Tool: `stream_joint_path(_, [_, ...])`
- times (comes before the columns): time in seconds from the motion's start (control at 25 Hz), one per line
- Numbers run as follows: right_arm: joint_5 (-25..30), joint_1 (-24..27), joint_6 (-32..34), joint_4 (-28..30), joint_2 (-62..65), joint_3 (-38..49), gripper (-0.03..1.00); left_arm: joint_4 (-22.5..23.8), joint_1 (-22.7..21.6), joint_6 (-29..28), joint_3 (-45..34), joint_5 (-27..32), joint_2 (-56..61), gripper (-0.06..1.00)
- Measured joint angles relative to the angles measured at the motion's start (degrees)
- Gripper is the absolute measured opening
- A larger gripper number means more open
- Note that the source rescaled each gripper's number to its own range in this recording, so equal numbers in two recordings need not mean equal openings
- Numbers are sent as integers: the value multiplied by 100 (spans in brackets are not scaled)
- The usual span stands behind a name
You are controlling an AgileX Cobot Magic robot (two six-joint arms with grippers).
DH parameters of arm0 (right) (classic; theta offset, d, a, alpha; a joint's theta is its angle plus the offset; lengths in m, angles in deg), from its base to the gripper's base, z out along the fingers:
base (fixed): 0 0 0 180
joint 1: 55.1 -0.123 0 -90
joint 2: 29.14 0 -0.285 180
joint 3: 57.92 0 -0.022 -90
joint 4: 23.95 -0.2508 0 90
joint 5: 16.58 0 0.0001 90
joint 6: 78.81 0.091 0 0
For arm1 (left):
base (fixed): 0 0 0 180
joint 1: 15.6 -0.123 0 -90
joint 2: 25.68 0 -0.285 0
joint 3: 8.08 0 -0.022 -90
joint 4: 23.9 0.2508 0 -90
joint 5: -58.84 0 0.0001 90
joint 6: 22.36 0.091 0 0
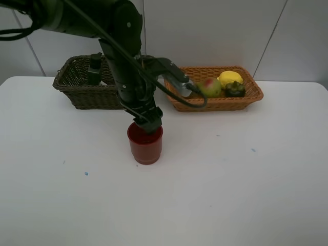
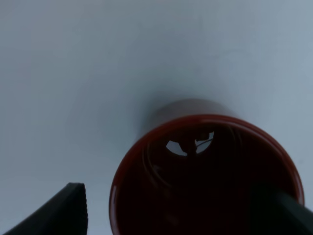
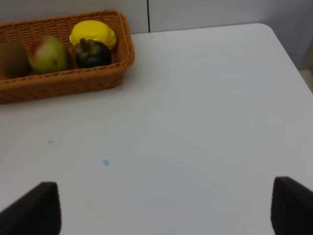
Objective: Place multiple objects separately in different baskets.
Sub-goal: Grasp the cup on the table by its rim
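Note:
A red cup (image 1: 146,146) stands upright in the middle of the white table. My left gripper (image 1: 147,125) hangs at its mouth, open. In the left wrist view one finger (image 2: 63,213) is outside the cup (image 2: 205,147), clear of its wall, and the other finger (image 2: 286,210) is at the opposite rim. The light orange basket (image 1: 220,105) holds a lemon (image 1: 230,78), a pear (image 1: 210,87) and a mangosteen (image 1: 235,89); the right wrist view also shows a kiwi (image 3: 11,58) in it. A dark green pump bottle (image 1: 95,69) stands in the dark basket (image 1: 84,97). My right gripper (image 3: 164,210) is open over bare table.
Both baskets stand side by side along the table's far edge, against a pale wall. The left arm (image 1: 123,61) crosses above the gap between them. The table's far right corner (image 3: 266,27) lies well to the right of the orange basket (image 3: 63,83). A few small blue specks mark the tabletop.

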Motion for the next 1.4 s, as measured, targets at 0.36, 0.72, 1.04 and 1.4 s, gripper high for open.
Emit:
stream_joint_path(0.36, [0,0,0,0,0,0,93,19,-216,-24,-6,-24,-321,86])
stream_joint_path(0.72, [0,0,0,0,0,0,93,74,-255,-24,-21,-115,-576,86])
stream_joint_path(1.04, [0,0,0,0,0,0,93,74,-266,-24,-27,-189,-682,86])
stream_joint_path(1.4, [0,0,0,0,0,0,93,8,-266,-24,-27,-273,-746,65])
